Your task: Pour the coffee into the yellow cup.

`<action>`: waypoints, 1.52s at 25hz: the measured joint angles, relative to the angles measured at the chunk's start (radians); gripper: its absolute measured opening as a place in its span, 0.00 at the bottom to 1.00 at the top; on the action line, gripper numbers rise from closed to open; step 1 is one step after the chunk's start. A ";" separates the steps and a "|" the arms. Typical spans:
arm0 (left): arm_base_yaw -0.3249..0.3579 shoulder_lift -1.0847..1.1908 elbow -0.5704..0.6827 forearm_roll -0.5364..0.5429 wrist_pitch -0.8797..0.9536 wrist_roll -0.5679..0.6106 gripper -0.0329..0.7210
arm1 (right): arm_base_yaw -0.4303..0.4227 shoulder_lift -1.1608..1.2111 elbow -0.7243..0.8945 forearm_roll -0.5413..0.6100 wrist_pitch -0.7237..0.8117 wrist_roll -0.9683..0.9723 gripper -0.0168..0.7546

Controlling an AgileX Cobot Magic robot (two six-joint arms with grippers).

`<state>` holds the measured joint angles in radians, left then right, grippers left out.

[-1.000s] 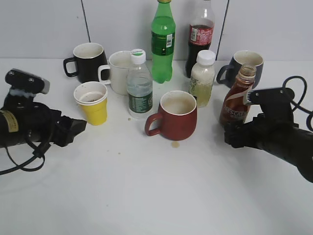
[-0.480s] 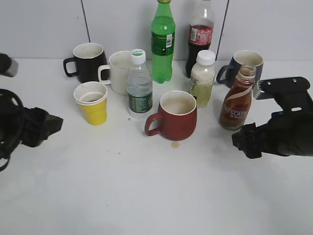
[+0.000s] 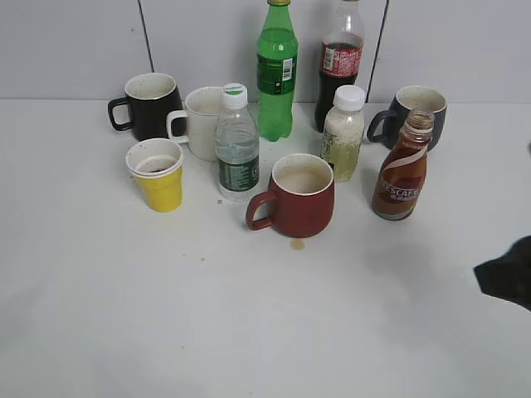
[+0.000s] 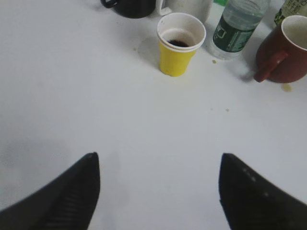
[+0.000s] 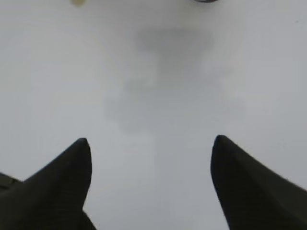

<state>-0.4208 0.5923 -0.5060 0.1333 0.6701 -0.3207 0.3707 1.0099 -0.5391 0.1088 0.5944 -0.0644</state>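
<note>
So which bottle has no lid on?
The brown coffee bottle on the right. Its mouth is open, while the water bottle and the pale juice bottle wear white caps.

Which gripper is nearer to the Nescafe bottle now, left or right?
Right. The right gripper sits at the table's right edge, below-right of the Nescafe bottle. The left gripper faces the yellow cup, across the table.

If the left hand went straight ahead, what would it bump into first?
Probably the yellow cup. The open left hand points up the bare table toward it, nothing between; the cup sits slightly right of centre, so it might only graze.
</note>
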 joint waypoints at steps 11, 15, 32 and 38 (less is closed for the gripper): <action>0.000 -0.382 -0.049 -0.144 0.323 0.200 0.75 | 0.001 -0.613 -0.001 -0.042 0.375 -0.001 0.77; 0.000 -0.387 -0.047 -0.144 0.400 0.248 0.72 | 0.001 -0.752 0.015 -0.053 0.428 -0.001 0.77; 0.000 -0.387 -0.030 -0.140 0.384 0.284 0.67 | 0.001 -0.822 0.025 -0.061 0.439 -0.002 0.77; 0.000 -0.387 -0.030 -0.140 0.384 0.284 0.66 | 0.001 -0.822 0.025 -0.061 0.439 -0.002 0.77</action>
<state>-0.4208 0.2051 -0.5356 -0.0070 1.0538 -0.0372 0.3719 0.1877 -0.5137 0.0481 1.0338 -0.0662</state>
